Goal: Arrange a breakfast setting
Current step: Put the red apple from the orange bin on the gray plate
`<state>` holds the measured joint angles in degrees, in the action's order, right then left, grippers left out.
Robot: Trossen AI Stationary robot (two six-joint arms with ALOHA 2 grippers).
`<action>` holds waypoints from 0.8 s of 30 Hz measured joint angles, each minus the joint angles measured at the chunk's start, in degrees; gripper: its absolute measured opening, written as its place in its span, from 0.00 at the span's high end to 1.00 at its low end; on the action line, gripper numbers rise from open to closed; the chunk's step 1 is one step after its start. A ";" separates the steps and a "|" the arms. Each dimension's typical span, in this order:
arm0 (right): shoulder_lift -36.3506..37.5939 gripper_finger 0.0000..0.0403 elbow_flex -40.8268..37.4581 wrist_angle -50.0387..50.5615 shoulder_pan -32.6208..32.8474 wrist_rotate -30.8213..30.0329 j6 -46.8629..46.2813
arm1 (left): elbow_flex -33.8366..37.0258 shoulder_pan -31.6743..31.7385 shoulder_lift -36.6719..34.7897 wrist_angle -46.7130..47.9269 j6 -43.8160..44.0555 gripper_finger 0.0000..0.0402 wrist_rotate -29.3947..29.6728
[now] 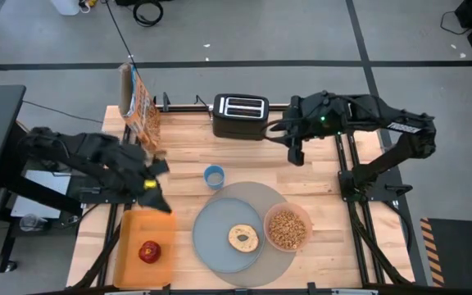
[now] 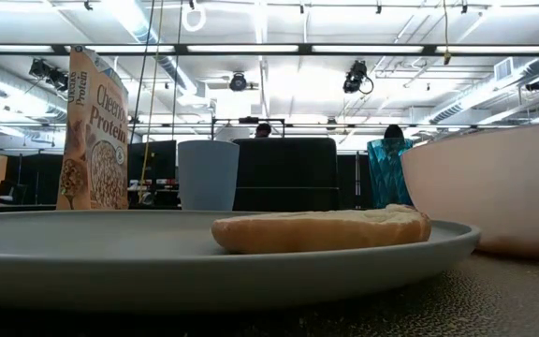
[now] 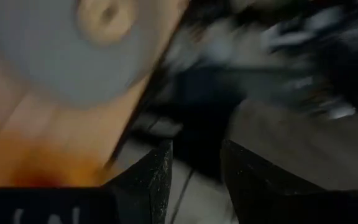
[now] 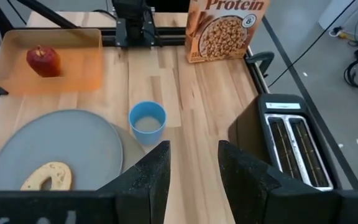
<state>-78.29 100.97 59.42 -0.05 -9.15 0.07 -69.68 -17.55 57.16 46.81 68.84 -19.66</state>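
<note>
Left end effector [image 1: 156,176] fingers slightly apart, empty, above orange tray's [image 1: 129,258] 12 o'clock edge. Right end effector [image 1: 296,153] parted, empty, at 3 o'clock of black toaster [image 1: 240,116]. Red apple [image 1: 149,251] on tray; bagel half [image 1: 243,238] on round grey plate [image 1: 211,238].

The tall orange cardboard cereal box [image 2: 92,131] reads "Cheerios Protein" down its front; the right wrist view shows "Protein" and an "8" badge on it [image 4: 224,28].

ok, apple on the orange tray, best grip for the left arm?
Come straight down on the apple and close across its round sides near the widest part. It sits stem-up, alone on the flat tray, nothing crowding it. The left gripper is just beyond the tray.
</note>
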 joint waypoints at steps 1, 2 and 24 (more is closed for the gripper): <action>0.27 0.65 0.00 -0.02 -0.02 -0.02 0.25 | -1.05 -1.96 1.69 3.88 1.02 0.64 0.01; 0.50 0.65 0.00 -0.04 -0.02 -0.06 0.64 | -1.90 -4.03 3.45 7.28 2.03 0.64 -0.01; 0.62 0.65 -0.02 -4.69 -1.25 1.97 4.82 | -2.06 -23.01 30.55 20.82 6.20 0.64 -0.08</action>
<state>-77.67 100.95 54.73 -1.30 -7.18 4.89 -71.75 -40.56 87.70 67.63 75.04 -19.74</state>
